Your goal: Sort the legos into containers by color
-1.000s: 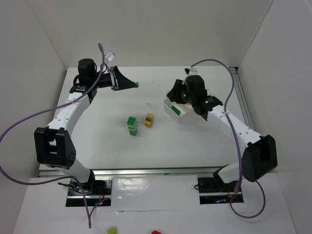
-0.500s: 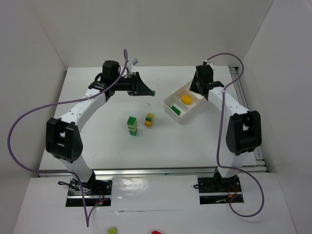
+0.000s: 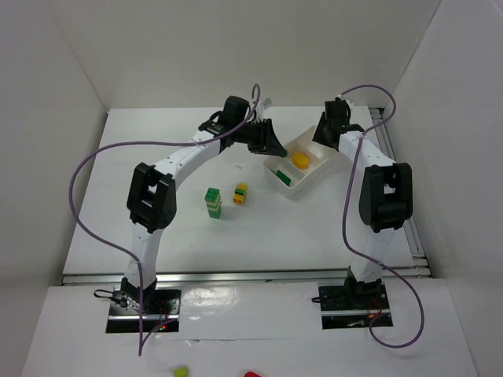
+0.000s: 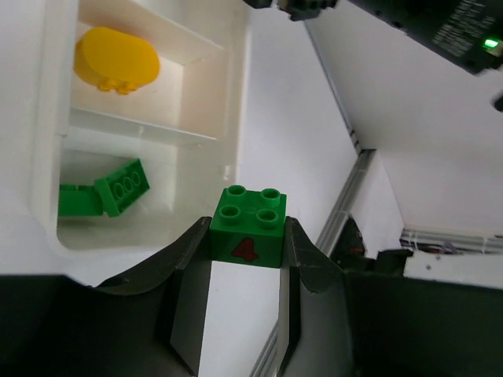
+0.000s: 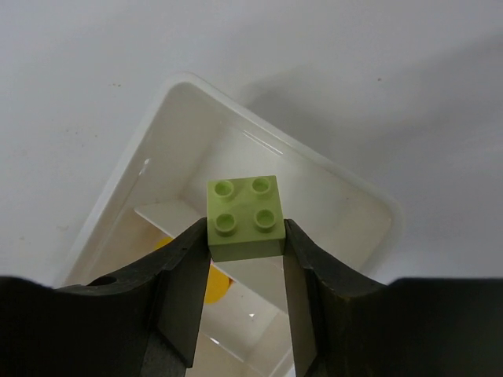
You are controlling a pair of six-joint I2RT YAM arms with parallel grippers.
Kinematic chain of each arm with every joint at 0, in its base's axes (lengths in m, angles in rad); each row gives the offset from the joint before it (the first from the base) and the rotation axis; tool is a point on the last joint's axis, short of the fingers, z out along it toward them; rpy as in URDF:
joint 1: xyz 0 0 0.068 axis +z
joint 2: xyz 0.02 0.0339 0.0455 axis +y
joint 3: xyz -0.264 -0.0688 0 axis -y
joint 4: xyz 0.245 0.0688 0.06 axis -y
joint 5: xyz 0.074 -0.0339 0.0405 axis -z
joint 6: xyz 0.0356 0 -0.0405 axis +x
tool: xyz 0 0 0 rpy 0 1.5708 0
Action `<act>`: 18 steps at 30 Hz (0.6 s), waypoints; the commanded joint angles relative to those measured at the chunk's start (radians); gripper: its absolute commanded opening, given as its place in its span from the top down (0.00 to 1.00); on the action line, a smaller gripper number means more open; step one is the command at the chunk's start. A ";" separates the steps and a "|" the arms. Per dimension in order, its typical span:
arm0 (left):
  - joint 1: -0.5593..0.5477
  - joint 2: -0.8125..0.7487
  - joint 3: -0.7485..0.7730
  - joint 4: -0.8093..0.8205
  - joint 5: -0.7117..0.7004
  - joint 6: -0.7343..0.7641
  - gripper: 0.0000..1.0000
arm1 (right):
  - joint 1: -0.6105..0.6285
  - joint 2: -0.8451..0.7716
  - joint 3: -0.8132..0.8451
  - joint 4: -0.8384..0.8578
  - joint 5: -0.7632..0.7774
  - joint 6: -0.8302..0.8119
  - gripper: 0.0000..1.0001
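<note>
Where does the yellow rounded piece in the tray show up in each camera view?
Top external: yellow piece, right of centre, upper half.
Left wrist: yellow piece, top left corner.
Right wrist: yellow piece, a sliver under the pale green brick.
Shared landmark: the white tray holding it.

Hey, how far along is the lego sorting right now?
Partly done. The tray already holds a yellow piece in one compartment and green bricks in the next. In hand: the left gripper grips a green brick by the tray's edge, the right gripper a pale green brick above it. Remaining: a green stack and a yellow-topped stack on the table.
</note>
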State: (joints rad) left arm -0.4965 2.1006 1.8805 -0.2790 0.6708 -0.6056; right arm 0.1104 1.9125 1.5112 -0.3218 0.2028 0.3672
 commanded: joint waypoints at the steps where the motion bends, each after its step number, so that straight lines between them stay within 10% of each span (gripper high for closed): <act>1: -0.023 0.050 0.113 -0.095 -0.112 0.021 1.00 | -0.006 0.014 0.055 0.041 -0.026 -0.013 0.50; 5: -0.042 0.126 0.227 -0.161 -0.184 0.030 1.00 | -0.006 0.023 0.075 0.038 -0.048 -0.013 0.25; 12: -0.051 0.188 0.301 -0.232 -0.209 0.069 1.00 | -0.006 -0.139 -0.003 0.056 -0.008 -0.004 0.17; 18: -0.060 0.219 0.301 -0.232 -0.200 0.069 0.65 | -0.034 -0.340 -0.143 0.056 0.010 0.006 0.17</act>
State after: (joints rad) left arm -0.5503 2.2887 2.1498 -0.4973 0.4717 -0.5514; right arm 0.0994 1.6917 1.4158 -0.3077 0.1783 0.3683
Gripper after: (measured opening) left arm 0.416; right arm 0.826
